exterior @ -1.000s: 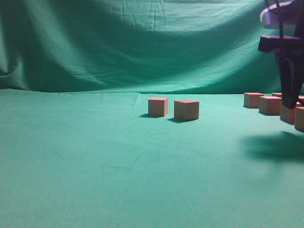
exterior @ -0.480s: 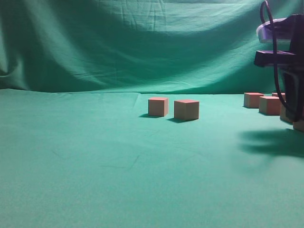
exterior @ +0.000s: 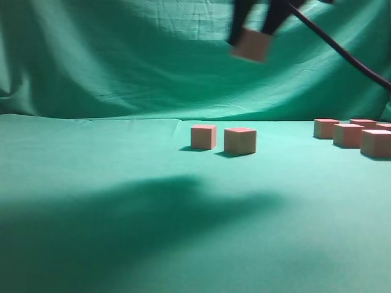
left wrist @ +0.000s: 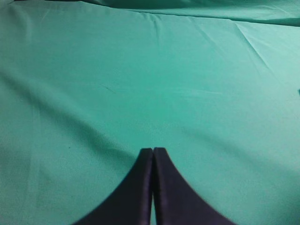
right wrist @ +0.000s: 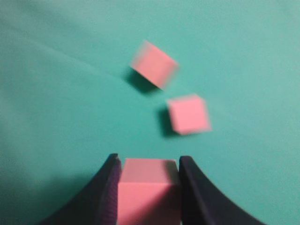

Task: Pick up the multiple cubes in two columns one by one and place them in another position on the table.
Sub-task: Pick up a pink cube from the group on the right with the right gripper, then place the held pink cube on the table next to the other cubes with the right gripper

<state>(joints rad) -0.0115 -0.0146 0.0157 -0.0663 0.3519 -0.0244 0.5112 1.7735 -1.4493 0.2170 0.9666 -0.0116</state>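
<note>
My right gripper [exterior: 253, 38] is shut on a cube [exterior: 251, 45] and holds it high above the green table [exterior: 122, 201], near the top middle of the exterior view. In the right wrist view the held cube [right wrist: 149, 187] sits between the black jaws [right wrist: 147, 164]. Two cubes stand side by side on the table below, one on the left [exterior: 203, 136] and one on the right [exterior: 239, 140]; they show blurred in the right wrist view [right wrist: 153, 64] [right wrist: 188, 114]. Several more cubes [exterior: 348, 134] stand at the far right. My left gripper [left wrist: 153, 151] is shut and empty over bare cloth.
A draped green cloth backdrop [exterior: 153, 55] hangs behind the table. A black cable [exterior: 342, 55] runs from the right arm down to the right edge. A broad shadow [exterior: 140, 207] lies on the cloth in front of the two middle cubes.
My right gripper has risen from the cubes at the far right and swung left and up with one cube in it. Its shadow moved from the right to the middle.
</note>
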